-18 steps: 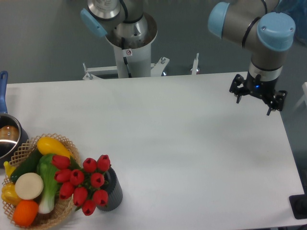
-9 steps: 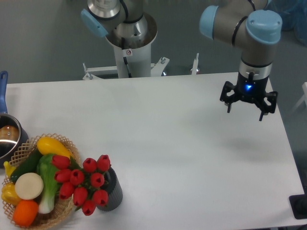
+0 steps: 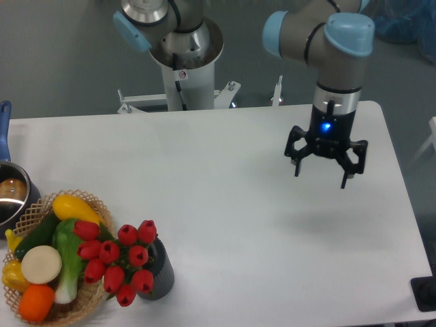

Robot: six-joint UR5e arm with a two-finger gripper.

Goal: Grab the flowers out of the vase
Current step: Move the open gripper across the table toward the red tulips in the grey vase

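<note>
White table (image 3: pixel 225 204); my gripper (image 3: pixel 320 169) hangs over its right half, jaws spread and empty. The flowers (image 3: pixel 117 261) stand in the vase (image 3: pixel 160 272) at front left, touching the basket (image 3: pixel 88 293). Closing on buds instead of stems would likely crush them or tip the vase.

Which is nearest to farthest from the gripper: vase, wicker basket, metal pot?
From the gripper, camera view:
1. Vase, front left, holding the red tulips.
2. Wicker basket, just left of the vase.
3. Metal pot, at the table's far left edge.

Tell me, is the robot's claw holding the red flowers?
No, the gripper hangs open and empty over the table, far from the flowers in the vase.
</note>
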